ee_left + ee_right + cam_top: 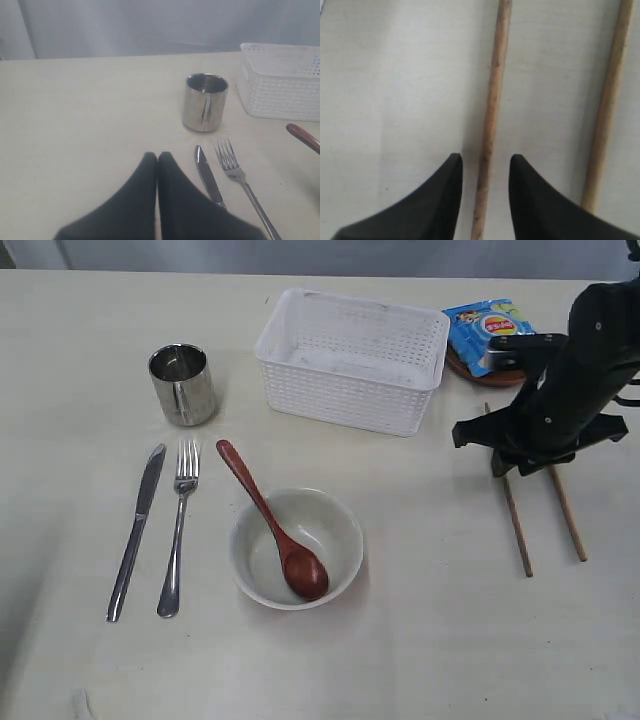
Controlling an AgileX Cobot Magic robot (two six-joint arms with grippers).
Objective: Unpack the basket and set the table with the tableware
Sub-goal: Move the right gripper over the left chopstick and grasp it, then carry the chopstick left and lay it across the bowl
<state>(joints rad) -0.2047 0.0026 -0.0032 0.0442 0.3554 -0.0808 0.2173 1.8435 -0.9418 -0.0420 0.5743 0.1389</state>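
The white basket (350,360) stands empty at the back of the cream table (80,340). On the left lie the steel cup (183,385), knife (137,530) and fork (178,525). The wooden spoon (270,520) rests in the white bowl (340,540). Two chopsticks (517,525) (567,512) lie side by side on the right. My right gripper (486,160) is open, its fingers either side of one chopstick (490,115), with the other chopstick (610,100) beside it. My left gripper (157,156) is shut and empty, near the knife (209,177) and fork (240,177). It does not show in the exterior view.
A blue chip bag (487,332) lies on the small brown plate (500,377) behind the right arm, right of the basket. In the left wrist view the cup (205,102) and the basket (282,82) stand beyond the cutlery.
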